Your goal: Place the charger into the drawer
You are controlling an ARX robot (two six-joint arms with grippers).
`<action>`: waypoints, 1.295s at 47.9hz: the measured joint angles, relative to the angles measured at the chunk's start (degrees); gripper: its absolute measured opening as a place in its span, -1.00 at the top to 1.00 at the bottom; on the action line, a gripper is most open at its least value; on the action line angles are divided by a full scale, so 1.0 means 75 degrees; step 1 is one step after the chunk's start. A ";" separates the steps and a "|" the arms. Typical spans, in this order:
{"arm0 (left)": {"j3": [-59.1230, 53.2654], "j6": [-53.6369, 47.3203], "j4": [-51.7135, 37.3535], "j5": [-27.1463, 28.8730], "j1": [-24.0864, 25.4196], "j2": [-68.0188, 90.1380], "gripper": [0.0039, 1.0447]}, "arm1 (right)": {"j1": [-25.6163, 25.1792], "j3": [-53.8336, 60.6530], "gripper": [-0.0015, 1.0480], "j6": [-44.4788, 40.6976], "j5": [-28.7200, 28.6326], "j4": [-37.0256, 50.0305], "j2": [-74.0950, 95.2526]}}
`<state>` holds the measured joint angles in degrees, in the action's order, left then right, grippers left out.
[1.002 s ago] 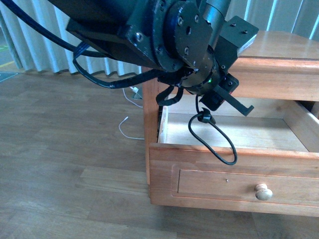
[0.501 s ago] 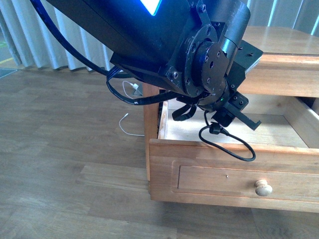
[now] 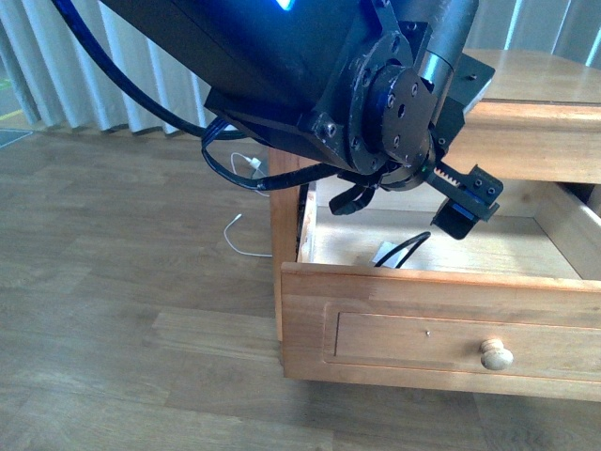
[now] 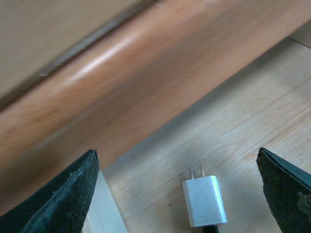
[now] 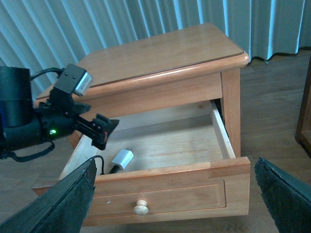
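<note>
Your left gripper [image 4: 176, 154] is hanging over the open drawer [image 3: 357, 274] with its jaws spread wide and nothing between them. In the left wrist view its dark fingertips [image 4: 68, 194] are framing the charger [image 4: 204, 201]. The charger is lying flat on the pale drawer floor directly below the gripper, clear of both fingers. Its two prongs are pointing toward a honey-brown board. The black cable [image 3: 408, 249] is trailing from the charger's other end and arching up just behind the drawer front, beneath the gripper.

Further out from that hand, the drawer is standing pulled well forward from the nightstand [image 5: 160, 53], with its round pale knob [image 3: 497, 356] on the front panel below the gripper. Past the nightstand's side, a thin white cable [image 3: 239, 240] is lying on the wooden floor [image 3: 113, 282], well apart from the gripper.

Your right gripper [image 5: 172, 194] is staying well apart from the drawer and looking down on it from the front. Its jaws are spread wide and are holding nothing.
</note>
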<state>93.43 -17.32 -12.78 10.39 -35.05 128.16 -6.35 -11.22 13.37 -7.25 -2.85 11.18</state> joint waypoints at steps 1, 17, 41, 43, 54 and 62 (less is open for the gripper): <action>-0.0050 0.0012 -0.0026 0.0012 0.0015 -0.0058 -0.89 | 0.0000 0.0000 -0.85 0.0000 0.0000 0.0000 0.0000; -0.1856 0.0562 -0.0682 0.0481 0.0656 -0.2273 -0.89 | 0.0000 0.0000 -0.85 0.0000 0.0000 0.0000 0.0000; -0.5791 0.1279 -0.0734 0.0810 0.1486 -0.7286 -0.89 | 0.0000 0.0000 -0.85 0.0000 0.0000 0.0000 0.0000; -0.6015 0.1381 -0.0662 0.0819 0.1533 -0.7592 -0.89 | 0.0000 0.0000 -0.85 0.0000 0.0000 0.0000 0.0000; -0.7303 0.1996 0.0009 0.1332 0.1658 -0.9734 -0.89 | 0.0000 0.0000 -0.85 0.0000 0.0000 0.0000 0.0000; -0.8157 0.2331 0.0807 0.1888 0.1711 -1.1430 -0.89 | 0.0000 0.0000 -0.85 0.0000 -0.0003 0.0000 0.0000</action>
<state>32.25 0.16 -6.72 24.56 -22.22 42.44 -6.35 -11.22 13.37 -7.27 -2.85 11.18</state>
